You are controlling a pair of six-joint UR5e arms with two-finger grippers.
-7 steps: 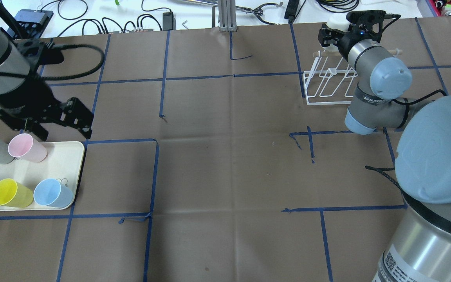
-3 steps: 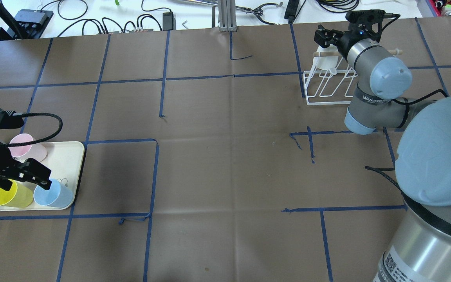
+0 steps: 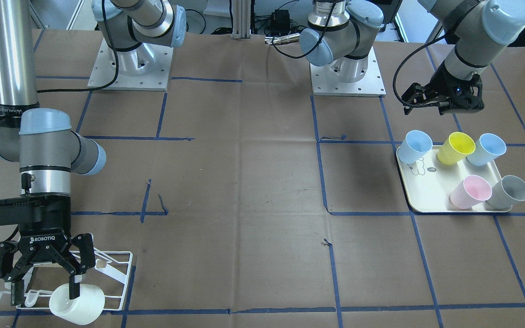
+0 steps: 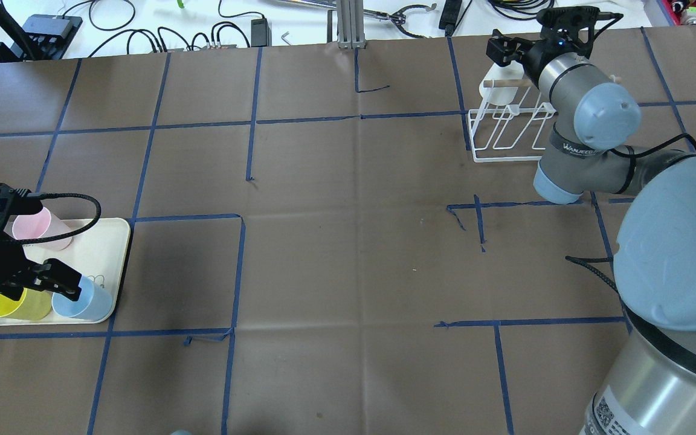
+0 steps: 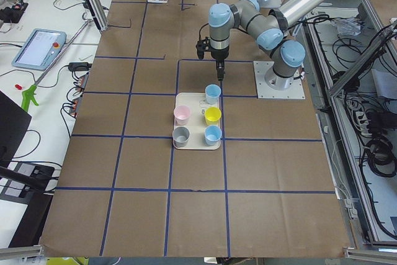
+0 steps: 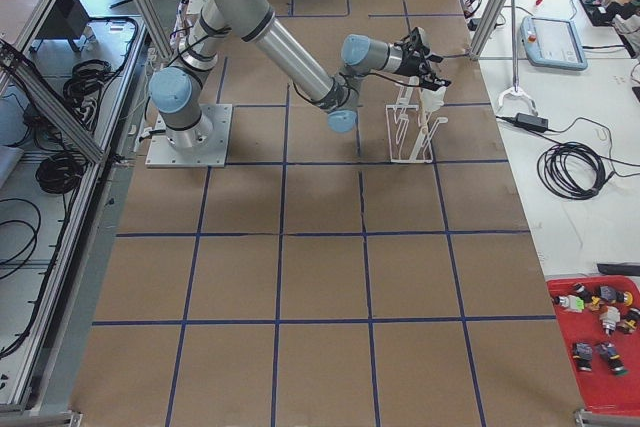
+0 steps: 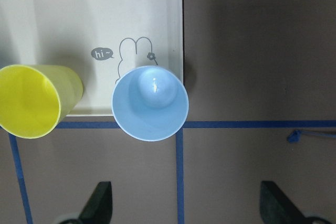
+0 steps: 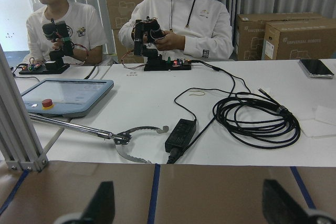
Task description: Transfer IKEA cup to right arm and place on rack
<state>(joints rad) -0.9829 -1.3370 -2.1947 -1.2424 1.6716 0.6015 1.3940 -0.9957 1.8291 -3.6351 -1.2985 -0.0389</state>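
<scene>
So the white cup (image 3: pixel 76 298) is found at the rack's (image 3: pixel 114 269) outer end, the one farthest from the robot's base. It is tipped over with its mouth turned toward the front-facing camera, and in the overhead view it is tucked just under the wooden dowel (image 4: pixel 501 83). Whether a prong is through it can't be made out. The right hand (image 3: pixel 45 294) is hung right over it with its fingers spread wide and nothing gripped. One fingertip is seen against the cup's rim, though real contact can't be confirmed. "ROBOTIQ" can be read in white on that hand's body, and a black band marked "WANJEED" is wrapped round the right arm (image 4: pixel 571 90). A QR sticker lower on that arm is too small to be read. At the other end of the brown tabletop (image 4: pixel 348 241), the left hand (image 7: pixel 189 203) is held above the cream tray (image 3: pixel 426 193), likewise wide open and empty, with a blue cup (image 7: pixel 150 103) at the tray's corner straight below it. A grey "hi~" speech bubble is printed on the tray beside a little long-eared animal outline. A yellow cup (image 3: pixel 457 148), a second blue cup (image 3: pixel 486 149), a pink cup (image 3: pixel 470 191) and a grey cup (image 3: pixel 509 191) are also stood there. "UNIVERSAL ROBOTS" is printed on the cardboard boxes (image 8: pixel 286 38) in the right wrist view.
</scene>
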